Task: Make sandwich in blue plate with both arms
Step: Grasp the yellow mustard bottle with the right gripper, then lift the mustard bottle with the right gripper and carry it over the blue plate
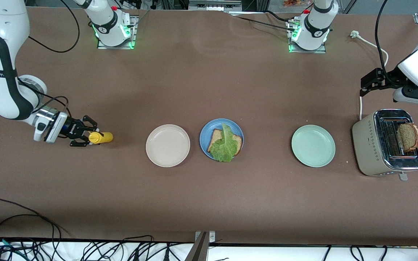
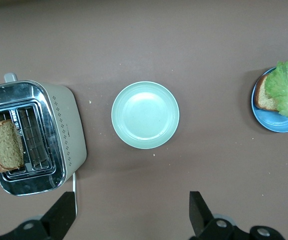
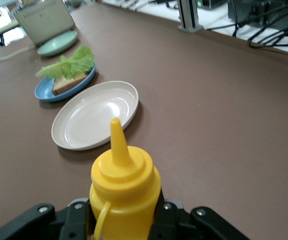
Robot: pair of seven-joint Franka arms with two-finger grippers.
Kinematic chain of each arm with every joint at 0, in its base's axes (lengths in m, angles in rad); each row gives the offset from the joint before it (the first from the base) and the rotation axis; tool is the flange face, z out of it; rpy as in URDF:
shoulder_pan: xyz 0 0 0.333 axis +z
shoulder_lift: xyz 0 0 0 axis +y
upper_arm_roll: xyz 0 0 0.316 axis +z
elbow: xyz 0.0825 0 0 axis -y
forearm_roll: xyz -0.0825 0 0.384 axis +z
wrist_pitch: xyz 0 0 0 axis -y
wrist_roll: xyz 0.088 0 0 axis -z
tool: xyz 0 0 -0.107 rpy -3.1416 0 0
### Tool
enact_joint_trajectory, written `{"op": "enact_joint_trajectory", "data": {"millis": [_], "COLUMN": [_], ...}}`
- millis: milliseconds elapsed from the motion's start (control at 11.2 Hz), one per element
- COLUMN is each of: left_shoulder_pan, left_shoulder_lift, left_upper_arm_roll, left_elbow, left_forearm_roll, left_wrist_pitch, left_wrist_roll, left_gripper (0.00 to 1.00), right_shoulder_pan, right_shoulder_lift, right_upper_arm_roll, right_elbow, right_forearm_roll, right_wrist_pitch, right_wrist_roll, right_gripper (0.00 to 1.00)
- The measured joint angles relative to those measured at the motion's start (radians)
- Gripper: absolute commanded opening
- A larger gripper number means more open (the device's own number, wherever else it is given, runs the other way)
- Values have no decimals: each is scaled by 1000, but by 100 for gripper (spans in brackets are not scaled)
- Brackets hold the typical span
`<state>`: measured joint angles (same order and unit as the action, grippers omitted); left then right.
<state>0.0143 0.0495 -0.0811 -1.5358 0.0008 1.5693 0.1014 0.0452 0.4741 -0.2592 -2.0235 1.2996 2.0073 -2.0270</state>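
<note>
On the brown worktop (image 1: 209,79) sit all the things, in a row from one end to the other. Biggest is the toaster (image 1: 370,145) at the left arm's end, with a slice of brown bread (image 1: 408,136) sticking up out of one slot. Next to it, toward the middle, lies the pale green plate (image 1: 313,145), with nothing on it. Near the middle lies the blue plate (image 1: 206,136), and on it is one slice of brown bread (image 1: 217,138) with a ruffled green lettuce leaf (image 1: 225,146) lying on top; the leaf hangs a little over the plate's rim on the side nearer the front camera. Just beside the blue plate, toward the right arm's end, is the beige plate (image 1: 167,145), also bare. At the right arm's end is the yellow squeeze bottle (image 1: 101,137), with its pointed tip up. The right claw (image 1: 85,136) has its fingers on both sides of the bottle, pressed against it. The left claw (image 2: 134,215) waits up in the air above the toaster's end of the worktop, its fingers wide apart and holding nothing.
</note>
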Motion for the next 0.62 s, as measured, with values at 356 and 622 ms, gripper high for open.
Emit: {"op": "enact_joint_trajectory", "data": {"millis": [356,622], "left_shoulder_pan": [1,1], "left_shoulder_lift": [1,1], "left_upper_arm_roll": [0,1], "left_elbow": [0,0], "left_forearm_roll": [0,0], "left_wrist_pitch": [0,0], "left_wrist_roll": [0,0], "left_gripper": [100,100], "right_shoulder_pan": [28,43], "right_shoulder_lift": [-45,-67], "right_upper_arm_roll": [18,88], "right_elbow": [178,200], "right_forearm_roll": [-413,-603], "right_wrist_pitch": [54,114], "right_wrist_roll": [462,732], "right_gripper": [0,0]}}
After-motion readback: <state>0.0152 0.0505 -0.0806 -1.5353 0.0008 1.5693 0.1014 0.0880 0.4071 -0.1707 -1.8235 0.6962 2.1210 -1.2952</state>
